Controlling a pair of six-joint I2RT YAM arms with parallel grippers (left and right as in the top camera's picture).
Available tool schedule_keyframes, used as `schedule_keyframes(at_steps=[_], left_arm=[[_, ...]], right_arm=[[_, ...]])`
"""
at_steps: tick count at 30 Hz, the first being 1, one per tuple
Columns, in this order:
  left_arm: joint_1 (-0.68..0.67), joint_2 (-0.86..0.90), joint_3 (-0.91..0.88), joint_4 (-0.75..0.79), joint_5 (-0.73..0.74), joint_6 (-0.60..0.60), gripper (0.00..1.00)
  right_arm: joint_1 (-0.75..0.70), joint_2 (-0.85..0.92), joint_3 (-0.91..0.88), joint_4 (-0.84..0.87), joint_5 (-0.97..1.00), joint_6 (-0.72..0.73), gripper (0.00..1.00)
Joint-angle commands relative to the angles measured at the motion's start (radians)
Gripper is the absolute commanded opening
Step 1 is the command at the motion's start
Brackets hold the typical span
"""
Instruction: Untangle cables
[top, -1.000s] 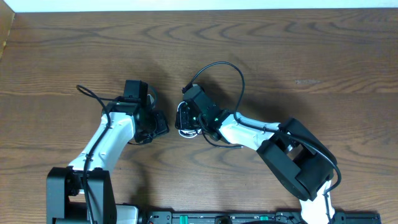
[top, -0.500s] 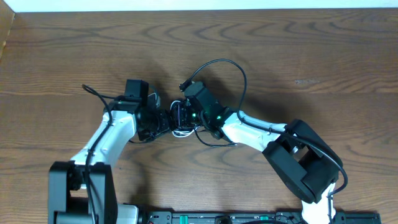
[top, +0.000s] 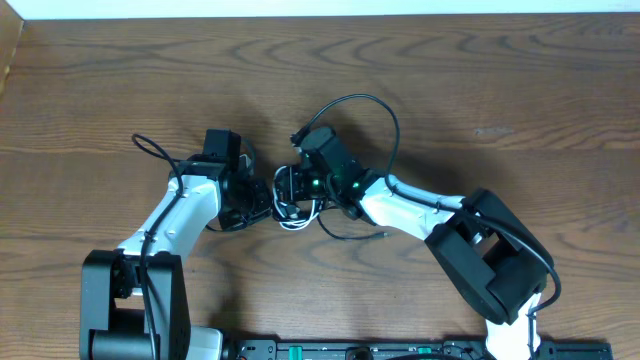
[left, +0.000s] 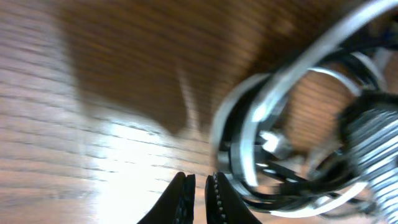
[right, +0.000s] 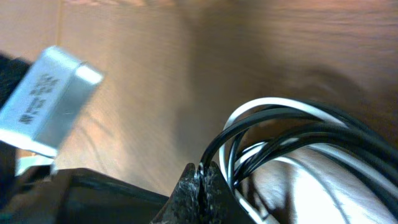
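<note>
The cables (top: 291, 207) form a small knot of thin black cords and one white cord between my two grippers at the table's middle. One black cord arcs away in a wide loop (top: 388, 105). My right gripper (top: 302, 190) is shut on a black cord; the cord (right: 214, 149) runs straight into its closed tips (right: 204, 169). The white cord (right: 280, 102) curves just above the black ones. My left gripper (top: 268, 197) reaches the knot from the left. Its jaws (left: 200, 177) stand almost together, nothing visible between them, with the blurred coils (left: 249, 137) right beside its right finger.
A loose black cord end (top: 352, 235) trails on the wood below the right arm. The left arm's own thicker wire (top: 150, 150) loops out to the left. A silver block (right: 53, 102) on the left wrist sits close to the right gripper. Table's far edge (top: 320, 12) is distant.
My left gripper has moved right up against the knot and its jaws have closed. The right gripper kept its grip, shifting slightly with the knot.
</note>
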Motion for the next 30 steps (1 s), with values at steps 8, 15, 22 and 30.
schedule_keyframes(at_steps=[8, 15, 22, 30], left_arm=[[0.014, 0.005, -0.002, -0.005, -0.074, -0.042, 0.15], [0.014, 0.005, -0.002, -0.005, -0.071, -0.042, 0.15], [0.014, 0.005, -0.002, -0.005, -0.071, -0.042, 0.16], [0.014, 0.005, -0.002, -0.005, -0.071, -0.042, 0.16]], right_arm=[[0.017, -0.032, 0.004, -0.037, 0.149, -0.075, 0.08], [0.054, -0.026, 0.004, -0.039, 0.288, -0.076, 0.16], [0.065, -0.026, 0.004, -0.031, 0.335, -0.076, 0.20], [0.078, -0.026, 0.004, -0.020, 0.359, -0.048, 0.26]])
